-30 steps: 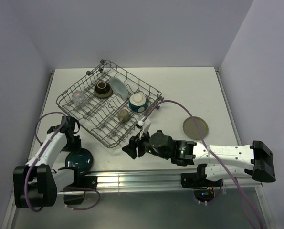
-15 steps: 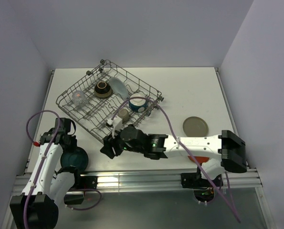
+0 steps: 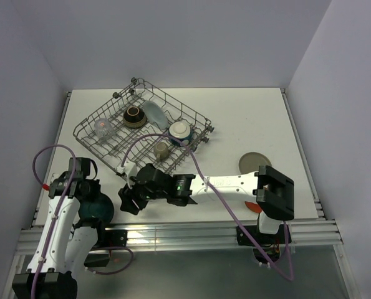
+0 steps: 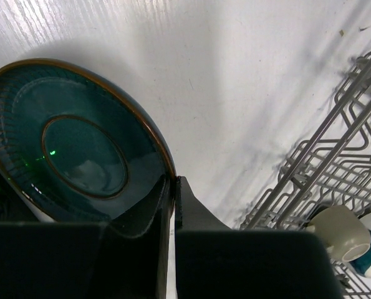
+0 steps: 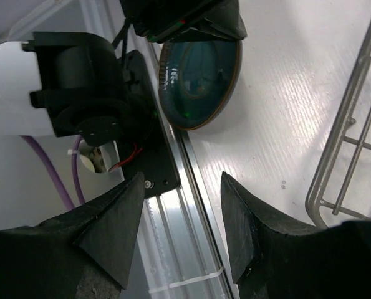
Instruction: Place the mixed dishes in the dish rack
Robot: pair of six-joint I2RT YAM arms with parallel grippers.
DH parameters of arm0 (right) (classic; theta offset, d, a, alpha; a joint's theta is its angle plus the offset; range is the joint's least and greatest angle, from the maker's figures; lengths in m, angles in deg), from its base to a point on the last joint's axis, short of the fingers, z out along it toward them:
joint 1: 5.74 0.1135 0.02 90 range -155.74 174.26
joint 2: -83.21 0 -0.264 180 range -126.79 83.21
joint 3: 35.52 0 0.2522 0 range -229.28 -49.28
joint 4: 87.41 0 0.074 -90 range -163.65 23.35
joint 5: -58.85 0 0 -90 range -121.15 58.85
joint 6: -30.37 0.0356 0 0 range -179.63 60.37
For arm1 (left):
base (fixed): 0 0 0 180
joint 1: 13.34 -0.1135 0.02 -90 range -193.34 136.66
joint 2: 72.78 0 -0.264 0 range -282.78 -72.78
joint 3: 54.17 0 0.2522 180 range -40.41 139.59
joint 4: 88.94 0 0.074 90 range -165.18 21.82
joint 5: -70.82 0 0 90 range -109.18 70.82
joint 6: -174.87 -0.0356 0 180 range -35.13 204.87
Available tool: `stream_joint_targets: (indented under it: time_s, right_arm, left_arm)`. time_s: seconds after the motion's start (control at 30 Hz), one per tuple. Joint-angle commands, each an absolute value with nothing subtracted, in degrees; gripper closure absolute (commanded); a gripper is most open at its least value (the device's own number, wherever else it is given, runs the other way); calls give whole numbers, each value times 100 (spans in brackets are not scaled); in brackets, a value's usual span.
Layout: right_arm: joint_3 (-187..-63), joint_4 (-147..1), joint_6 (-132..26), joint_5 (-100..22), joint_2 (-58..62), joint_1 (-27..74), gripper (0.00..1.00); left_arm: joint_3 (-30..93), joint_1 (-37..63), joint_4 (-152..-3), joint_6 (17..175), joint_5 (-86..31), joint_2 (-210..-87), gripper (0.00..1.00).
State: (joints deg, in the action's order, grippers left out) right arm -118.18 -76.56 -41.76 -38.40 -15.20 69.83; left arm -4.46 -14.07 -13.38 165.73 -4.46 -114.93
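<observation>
Since a second ago my right arm has swung leftward along the front of the dish rack (image 3: 85, 128), and my left jaws (image 4: 174, 182) have narrowed onto the dark teal dish (image 4: 79, 149). They are now clenched on its rim, one finger on each face. The dish spreads out from those jaws, over the white desk (image 3: 247, 118); I cannot tell whether it touches the surface. It is round, with a glossy dark teal glaze and a thin brown line at the edge. A band of fine ridges runs inside the rim, and a raised ring circles the flat centre. My right jaws (image 5: 180, 187) stand released, with nothing between their matte black, wedge-shaped fingers. The dish lies just ahead of them. To their right runs the rack, made of grey bent wire, with a beige mug (image 3: 161, 150) among its tines.
</observation>
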Motion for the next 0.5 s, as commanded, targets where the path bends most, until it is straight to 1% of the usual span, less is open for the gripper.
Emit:
stream_joint_targets:
  time_s: [0.0, 0.1, 0.47]
  right_arm:
    - [-12152, -7646, -4477, -4178, -1478, 7002, 41]
    - [-12196, -7585, -4565, -4240, -1548, 7002, 41]
    - [-12635, -7400, -4838, -3775, -2278, 6993, 39]
  left_arm:
    - [-121, -1395, -1120, 16187, -494, -11427, 100]
    - [-129, -1395, -1155, 15994, -599, -11295, 100]
    - [20, -1387, -988, 15703, -986, -10943, 100]
